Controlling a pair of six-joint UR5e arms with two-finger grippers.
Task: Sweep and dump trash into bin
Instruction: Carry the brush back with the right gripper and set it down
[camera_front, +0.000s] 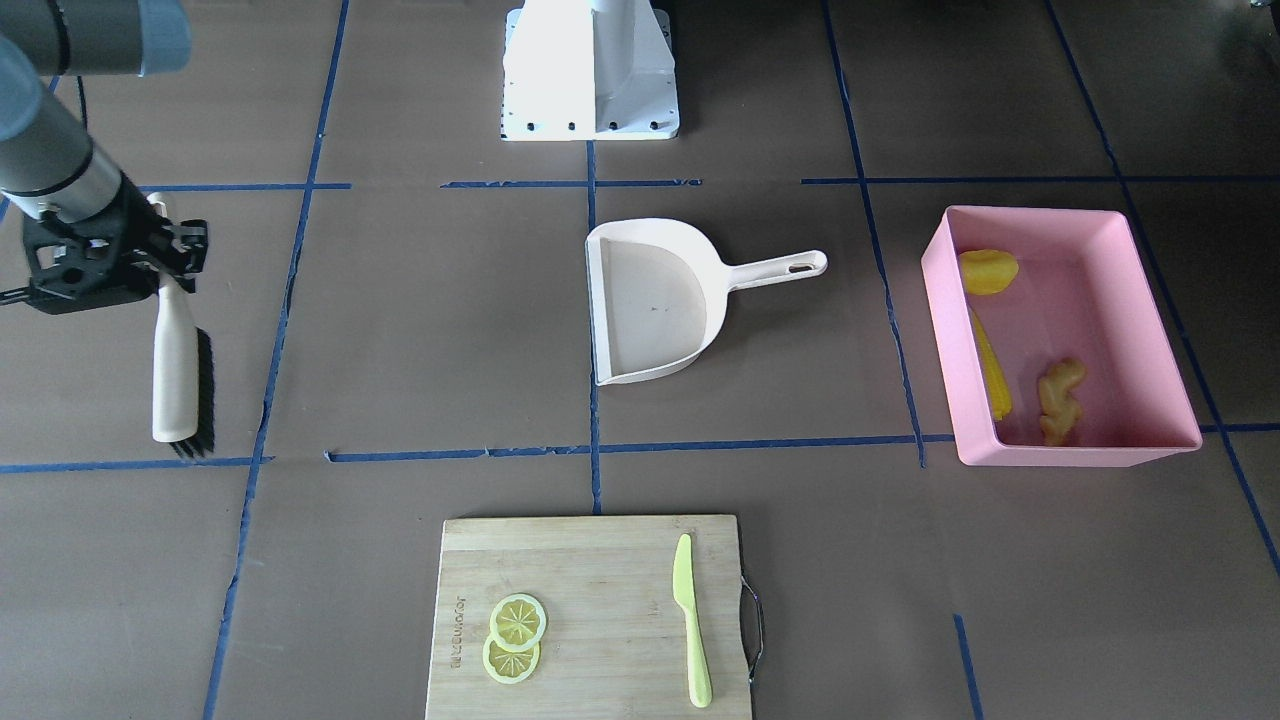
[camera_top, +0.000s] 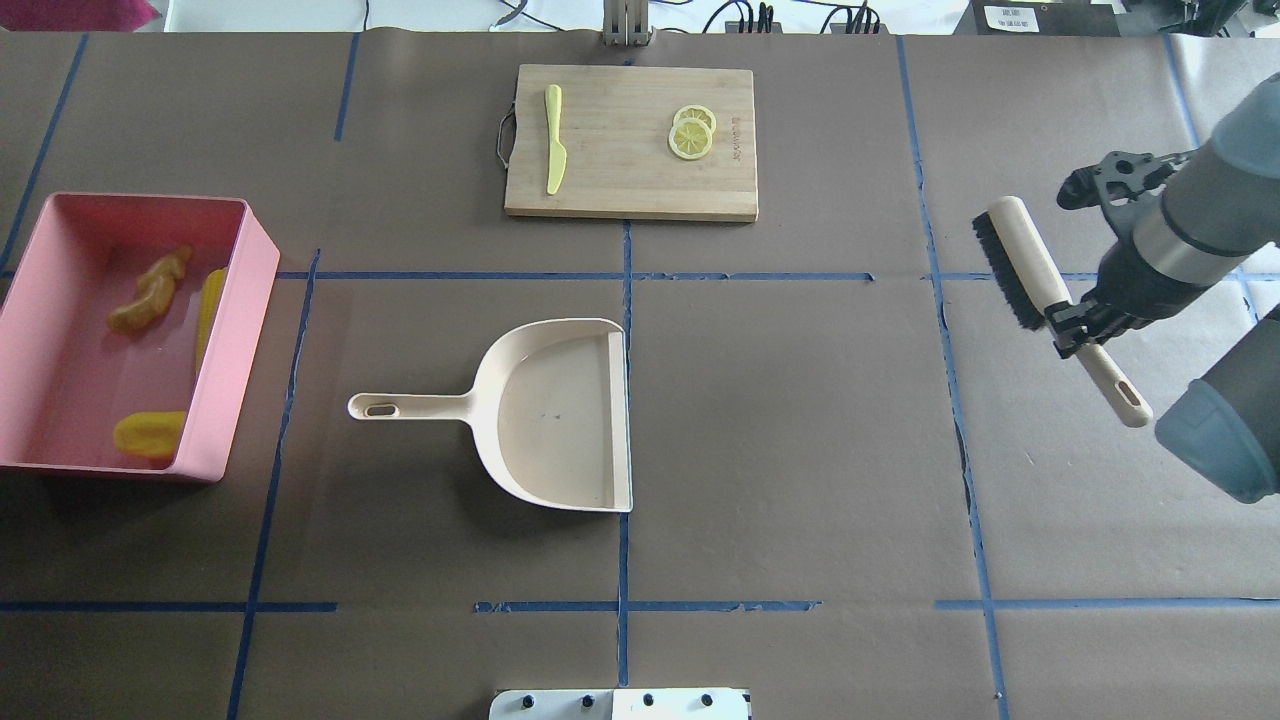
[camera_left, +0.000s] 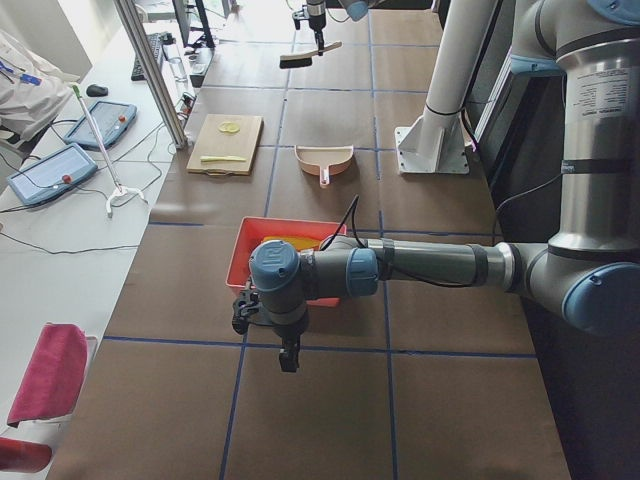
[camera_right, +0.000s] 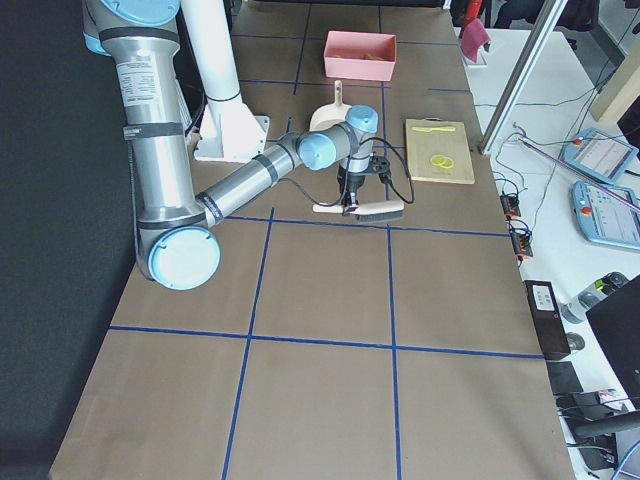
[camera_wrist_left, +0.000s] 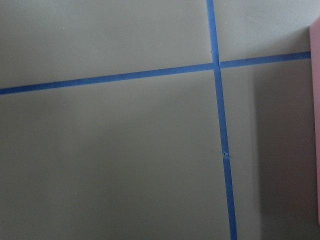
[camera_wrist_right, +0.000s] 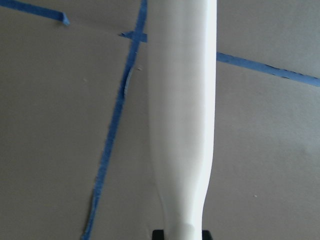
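Note:
The pink bin (camera_front: 1030, 213) holds the corn cob (camera_front: 993, 368), the yellow lump (camera_front: 988, 271) and the ginger root (camera_front: 1059, 398). They also show in the overhead view: bin (camera_top: 246, 330), ginger (camera_top: 150, 291), lump (camera_top: 148, 434). My right gripper (camera_top: 1075, 325) is shut on the handle of a beige brush (camera_top: 1030, 262) and holds it near the table, far from the bin. The brush's head runs down the middle of the right wrist view (camera_wrist_right: 182, 115). My left gripper (camera_left: 288, 352) hangs high beside the bin. I cannot tell whether it is open or shut.
The empty beige dustpan (camera_top: 560, 420) lies mid-table, handle pointing toward the bin. A wooden cutting board (camera_top: 630, 190) at the far edge carries two lemon slices (camera_top: 691, 133) and a green knife (camera_top: 553, 138). The robot base (camera_front: 590, 70) stands at the near edge.

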